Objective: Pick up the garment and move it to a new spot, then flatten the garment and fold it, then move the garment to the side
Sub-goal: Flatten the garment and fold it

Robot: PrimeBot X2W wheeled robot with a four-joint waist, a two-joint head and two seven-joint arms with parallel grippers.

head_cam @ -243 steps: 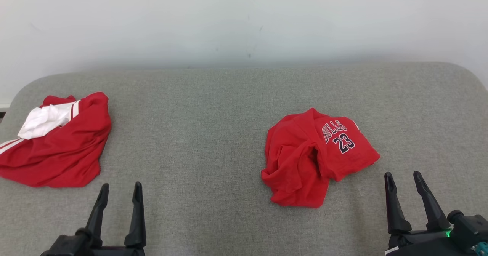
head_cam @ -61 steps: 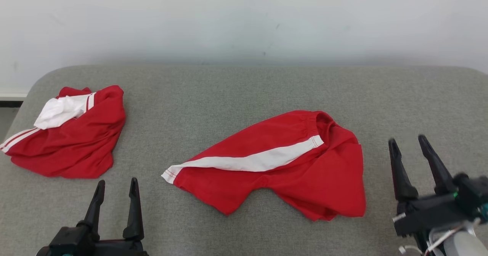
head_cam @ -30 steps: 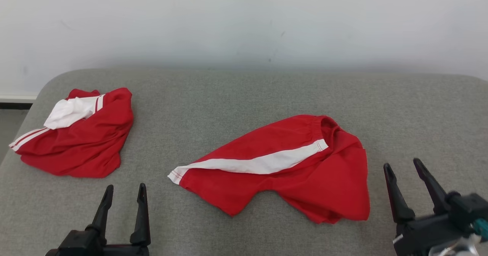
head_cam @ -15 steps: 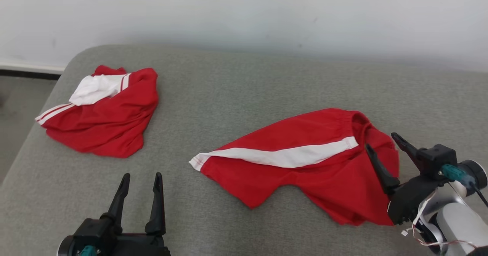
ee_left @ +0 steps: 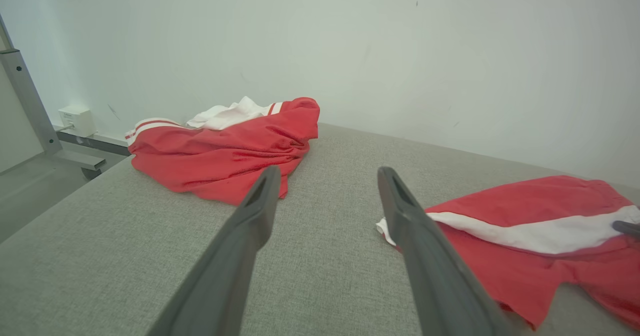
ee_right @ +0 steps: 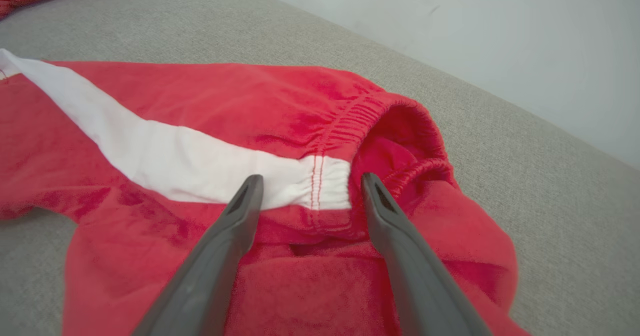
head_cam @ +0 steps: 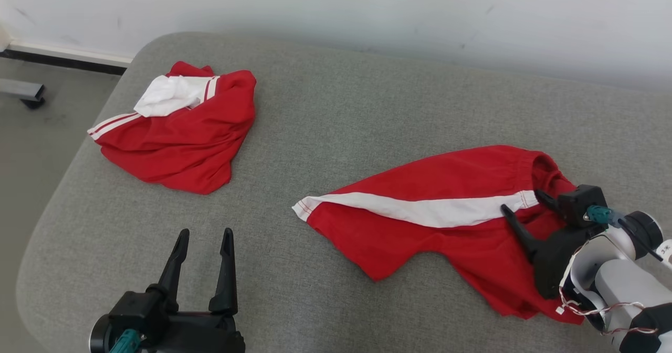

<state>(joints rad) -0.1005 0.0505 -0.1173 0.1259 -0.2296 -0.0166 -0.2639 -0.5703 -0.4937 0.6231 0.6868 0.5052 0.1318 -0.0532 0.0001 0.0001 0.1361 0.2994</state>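
Observation:
The garment (head_cam: 446, 227) is a pair of red shorts with a white side stripe. It lies spread on the grey padded surface (head_cam: 341, 111), right of centre. My right gripper (head_cam: 521, 200) is open, low over the elastic waistband end. In the right wrist view the fingers straddle the end of the white stripe at the waistband (ee_right: 330, 176), with my right gripper (ee_right: 311, 178) holding nothing. My left gripper (head_cam: 205, 232) stands open and empty at the lower left, well clear of the garment (ee_left: 540, 226); the left wrist view shows that gripper (ee_left: 328, 172) above bare grey fabric.
A second red and white garment (head_cam: 178, 127) lies crumpled at the far left of the surface, also seen from the left wrist (ee_left: 225, 141). The surface's left edge drops to the floor (head_cam: 31, 148), where a metal frame foot (head_cam: 21, 90) stands. A white wall runs behind.
The head camera has swung, shifting the whole picture. My right gripper has moved in from beside the garment to over its waistband, still open. The left gripper has shifted slightly.

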